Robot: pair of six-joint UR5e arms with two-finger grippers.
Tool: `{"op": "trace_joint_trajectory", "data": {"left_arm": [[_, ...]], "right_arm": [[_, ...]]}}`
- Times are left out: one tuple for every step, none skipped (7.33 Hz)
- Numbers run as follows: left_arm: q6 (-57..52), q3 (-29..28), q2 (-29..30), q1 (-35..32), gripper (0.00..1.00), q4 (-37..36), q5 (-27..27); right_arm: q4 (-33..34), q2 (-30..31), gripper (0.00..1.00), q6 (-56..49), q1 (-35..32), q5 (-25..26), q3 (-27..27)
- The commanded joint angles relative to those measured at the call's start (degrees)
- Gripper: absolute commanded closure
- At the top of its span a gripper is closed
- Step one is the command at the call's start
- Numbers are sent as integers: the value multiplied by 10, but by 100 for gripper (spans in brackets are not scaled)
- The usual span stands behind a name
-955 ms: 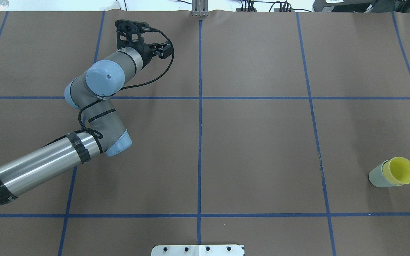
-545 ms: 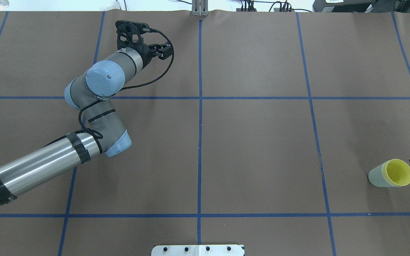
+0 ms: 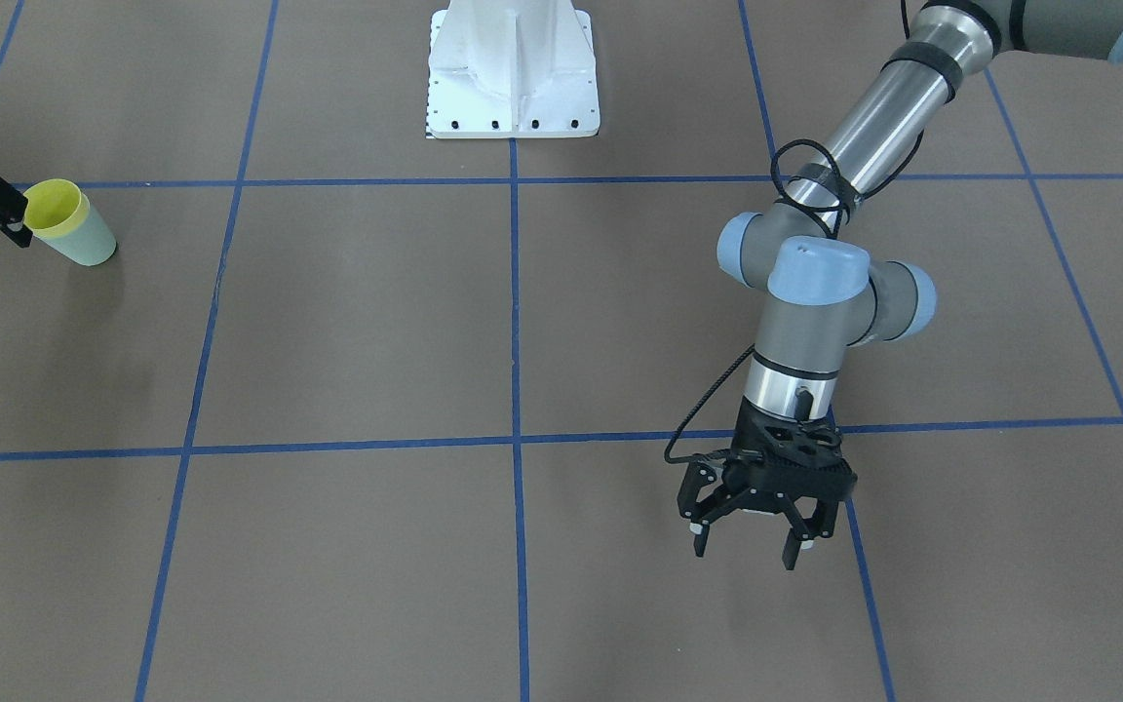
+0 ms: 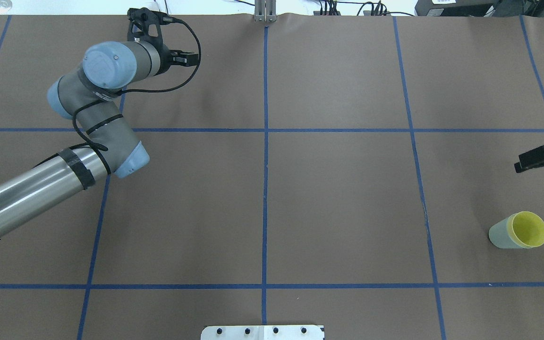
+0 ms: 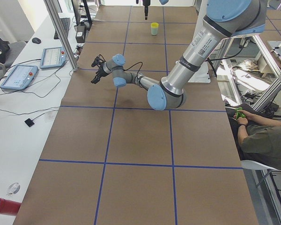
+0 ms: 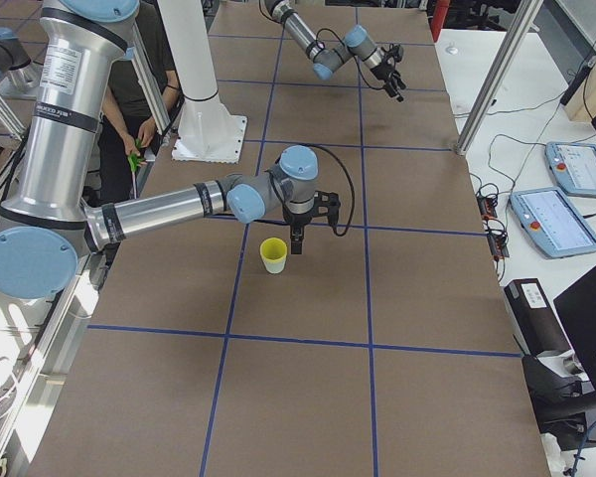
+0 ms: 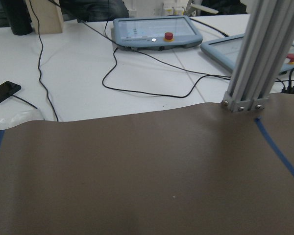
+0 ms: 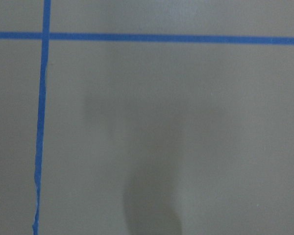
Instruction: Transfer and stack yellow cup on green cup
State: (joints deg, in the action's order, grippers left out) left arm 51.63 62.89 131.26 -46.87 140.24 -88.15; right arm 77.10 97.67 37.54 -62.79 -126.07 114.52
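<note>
Just beside right gripper (image 6: 296,243), jaws apart and holding nothing: yellow cup (image 4: 530,229) nested upright inside green cup (image 4: 499,234) on table (image 4: 338,198). Well apart from left gripper (image 3: 745,554), likewise spread open and empty.

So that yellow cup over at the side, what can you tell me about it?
The yellow cup is a small, bright yellow tumbler, plastic-looking, plain, without a handle. It sits nested in the green cup, so only its top band and empty inside show. The pair stands upright, mouth up, on the brown table near its end on the robot's right. Only the green cup touches it; the right gripper hangs apart from it.
</note>
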Motion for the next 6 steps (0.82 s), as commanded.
{"op": "trace_joint_trajectory", "data": {"left_arm": [[-47, 4, -17, -65, 1, -78, -108], [-84, 13, -26, -98, 0, -116, -159], [-114, 39, -34, -137, 0, -182, -210], [-189, 66, -44, -179, 0, -252, -261], [-279, 111, -76, -209, 0, -311, -284], [-361, 131, -92, -239, 0, -377, -311]], "right_arm": [[3, -100, 0, -5, -43, 17, -81], [2, -122, 0, -9, -71, -4, -111], [4, -146, 0, -12, -100, -29, -140], [5, -149, 0, -51, -127, -45, -164], [6, -152, 0, -96, -147, -48, -186], [5, -152, 0, -106, -159, -49, -206]]}}
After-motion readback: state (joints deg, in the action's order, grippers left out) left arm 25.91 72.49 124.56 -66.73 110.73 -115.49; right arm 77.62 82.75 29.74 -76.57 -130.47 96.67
